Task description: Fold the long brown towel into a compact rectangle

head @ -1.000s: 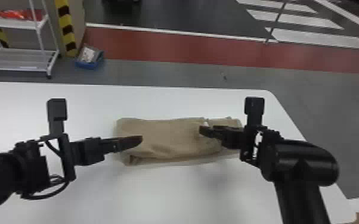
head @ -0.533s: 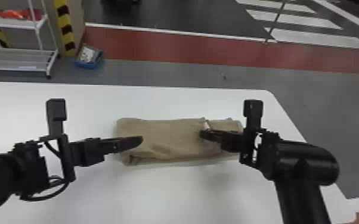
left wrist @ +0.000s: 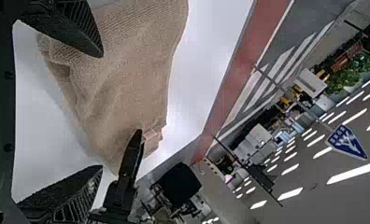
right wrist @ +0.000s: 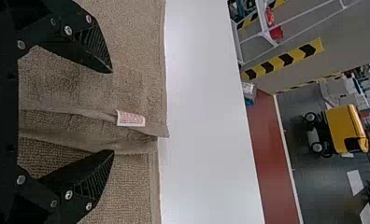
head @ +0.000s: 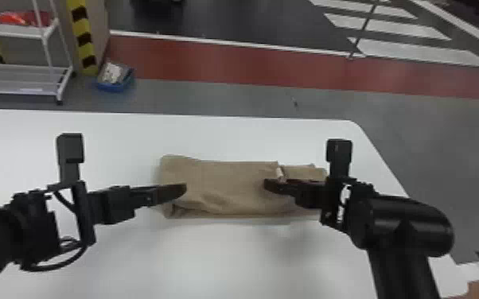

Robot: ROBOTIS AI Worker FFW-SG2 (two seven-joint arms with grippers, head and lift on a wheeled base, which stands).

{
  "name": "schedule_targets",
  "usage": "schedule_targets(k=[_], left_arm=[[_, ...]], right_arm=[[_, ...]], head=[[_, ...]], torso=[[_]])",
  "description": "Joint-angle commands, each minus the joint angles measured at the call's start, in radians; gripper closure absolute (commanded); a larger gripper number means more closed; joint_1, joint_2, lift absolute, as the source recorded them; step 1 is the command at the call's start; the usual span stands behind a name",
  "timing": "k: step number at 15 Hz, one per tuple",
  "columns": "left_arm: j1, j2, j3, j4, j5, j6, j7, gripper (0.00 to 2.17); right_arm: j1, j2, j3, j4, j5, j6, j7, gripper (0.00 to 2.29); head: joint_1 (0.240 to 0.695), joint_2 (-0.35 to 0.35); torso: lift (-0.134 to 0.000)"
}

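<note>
In the head view, the left arm comes in from the left edge, its gripper (head: 182, 188) pointing inward over the near part of the brown towel's (head: 226, 179) left end. The right arm rises from the bottom edge and bends inward, its gripper (head: 267, 185) over the towel's right part, near a white label (head: 279, 174). Both grippers' fingers are spread. The towel lies folded on the white table (head: 219, 262).

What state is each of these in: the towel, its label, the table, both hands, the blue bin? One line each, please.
Towel: folded in layers, lying as a long strip, slightly wrinkled
Label: uncovered, at a folded edge
Table: bearing the towel
Left hand: open
Right hand: open
Blue bin: on the floor, with things in it
</note>
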Motion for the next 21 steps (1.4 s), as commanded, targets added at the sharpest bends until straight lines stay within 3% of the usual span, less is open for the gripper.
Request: schedule_targets(k=[1, 5, 13, 21], left_arm=[[0.001, -0.002, 0.0, 0.0, -0.001, 0.0, 0.002, 0.03], [0.001, -0.003, -0.003, 0.0, -0.001, -0.003, 0.002, 0.03], [0.003, 0.0, -0.003, 0.0, 0.0, 0.0, -0.008, 0.03], [0.008, -0.002, -0.003, 0.0, 0.002, 0.009, -0.012, 0.03]], right_arm=[[0.018, 0.0, -0.022, -0.041, -0.022, -0.01, 0.008, 0.31], [0.049, -0.002, -0.025, -0.093, -0.029, 0.017, 0.009, 0.32], [0.025, -0.006, -0.01, -0.081, -0.002, 0.076, -0.008, 0.39], [0.034, -0.006, -0.004, -0.081, -0.009, 0.119, -0.008, 0.62]], head=[[0.695, -0.23], [0.695, -0.235], [0.695, -0.246], [0.695, -0.238]], torso=[[-0.123], [-0.123], [-0.123], [-0.123]])
